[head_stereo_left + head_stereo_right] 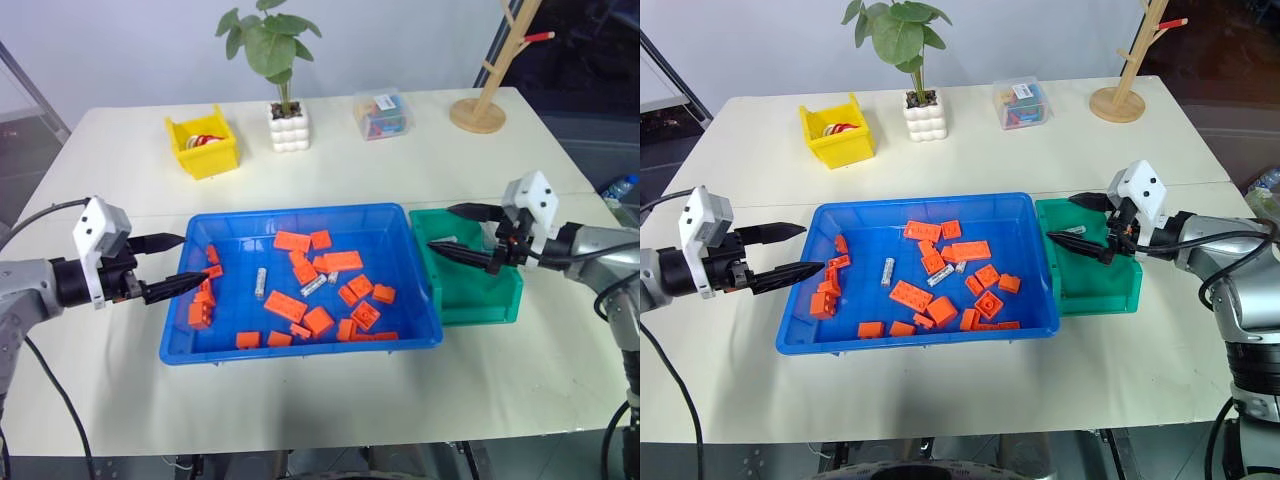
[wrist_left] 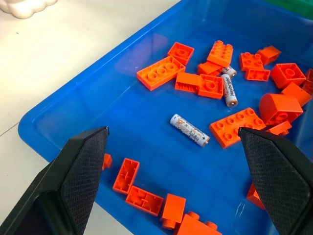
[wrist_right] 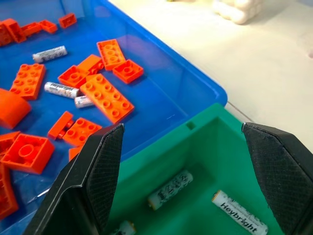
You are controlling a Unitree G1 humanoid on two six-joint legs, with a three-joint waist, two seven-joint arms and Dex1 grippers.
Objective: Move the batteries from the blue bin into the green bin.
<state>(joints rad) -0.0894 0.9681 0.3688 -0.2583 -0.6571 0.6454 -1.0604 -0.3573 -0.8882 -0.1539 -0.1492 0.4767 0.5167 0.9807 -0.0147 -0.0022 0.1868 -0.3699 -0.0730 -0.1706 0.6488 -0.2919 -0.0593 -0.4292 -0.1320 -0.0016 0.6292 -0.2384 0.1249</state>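
The blue bin (image 1: 238,252) sits mid-table, holding several orange bricks and three batteries (image 1: 261,283) (image 1: 314,285) (image 3: 84,101) near its middle. Against its right side stands the green bin (image 1: 478,300), where three more batteries (image 3: 170,190) (image 3: 239,213) lie on the floor. My left gripper (image 1: 193,262) hovers open over the blue bin's left rim, pointing inward, with nothing between its fingers. Over the green bin's left part, my right gripper (image 1: 440,228) is open and empty, pointing toward the blue bin.
At the back of the table stand a yellow bin (image 1: 203,145), a potted plant (image 1: 287,127), a clear box of coloured pieces (image 1: 382,113) and a wooden stand (image 1: 478,112). A water bottle (image 1: 620,188) lies beyond the right edge.
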